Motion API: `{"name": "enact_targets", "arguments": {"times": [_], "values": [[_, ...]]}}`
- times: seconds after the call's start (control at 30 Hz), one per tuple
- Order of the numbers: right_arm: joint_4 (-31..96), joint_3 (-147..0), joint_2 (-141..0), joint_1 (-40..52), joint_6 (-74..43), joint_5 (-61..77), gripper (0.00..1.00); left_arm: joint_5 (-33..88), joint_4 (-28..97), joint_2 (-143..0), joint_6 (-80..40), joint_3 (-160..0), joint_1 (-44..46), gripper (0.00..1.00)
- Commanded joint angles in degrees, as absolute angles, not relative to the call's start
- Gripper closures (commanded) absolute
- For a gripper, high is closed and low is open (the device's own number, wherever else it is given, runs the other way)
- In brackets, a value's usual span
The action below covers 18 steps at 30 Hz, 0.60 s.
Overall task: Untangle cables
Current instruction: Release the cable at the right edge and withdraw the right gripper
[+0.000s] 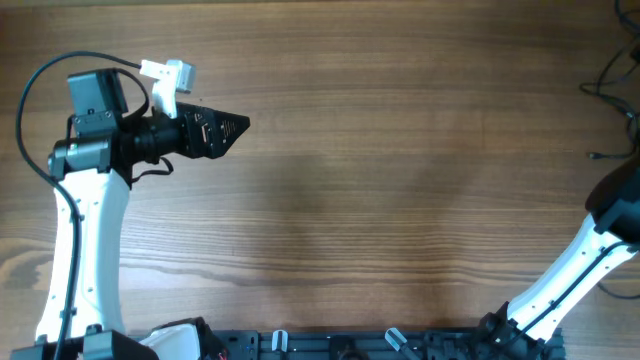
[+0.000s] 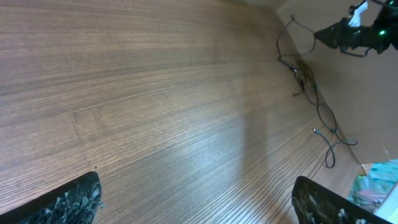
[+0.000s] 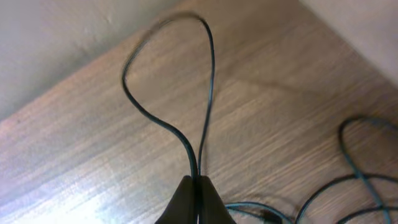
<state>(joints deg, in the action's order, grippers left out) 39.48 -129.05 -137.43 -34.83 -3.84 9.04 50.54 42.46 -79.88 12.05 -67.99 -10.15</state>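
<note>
while looped, cables in right pincer

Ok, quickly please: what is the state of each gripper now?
Left gripper: open, holding nothing.
Right gripper: closed, pinching a loop of thin black cable.

The brown wooden desk has fine straight grain, with lighter and darker streaks running between its left and right edges. At the far right corner, the thin black cables take on a teal cast up close. The left arm and right arm have white links and black joints. The left gripper has black jaws flecked with pale grey. The right gripper is brownish black. A small green light glows on the right arm's black wrist.
</note>
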Motion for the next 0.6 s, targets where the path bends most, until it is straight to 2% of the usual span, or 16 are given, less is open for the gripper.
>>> {"name": "enact_targets", "arguments": {"times": [0.0,0.17,0.47,0.5,0.53,0.57], "values": [[41.5,-130.3,-140.6,-36.4,-5.0,7.4,0.96,49.8,42.3,-78.3,11.0,-67.7,-10.0,0.00],[44.0,-130.3,-140.7,-37.6,-7.8,-7.1,0.96,49.8,42.3,-78.3,10.2,-67.7,-10.0,0.00],[44.2,-130.3,-140.7,-38.1,-8.5,-7.5,0.95,49.4,42.3,-78.3,10.2,-67.7,-10.0,0.00],[44.2,-130.3,-140.7,-38.1,-8.5,-7.2,0.79,49.4,42.3,-78.3,10.2,-67.7,-10.0,0.00],[44.2,-130.3,-140.7,-38.1,-8.3,-5.8,0.00,49.4,42.3,-78.3,10.3,-67.7,-10.0,0.00],[43.8,-130.4,-140.7,-38.1,-8.3,-3.5,0.00,49.4,42.2,-78.3,10.3,-67.7,-10.0,0.00]]}}
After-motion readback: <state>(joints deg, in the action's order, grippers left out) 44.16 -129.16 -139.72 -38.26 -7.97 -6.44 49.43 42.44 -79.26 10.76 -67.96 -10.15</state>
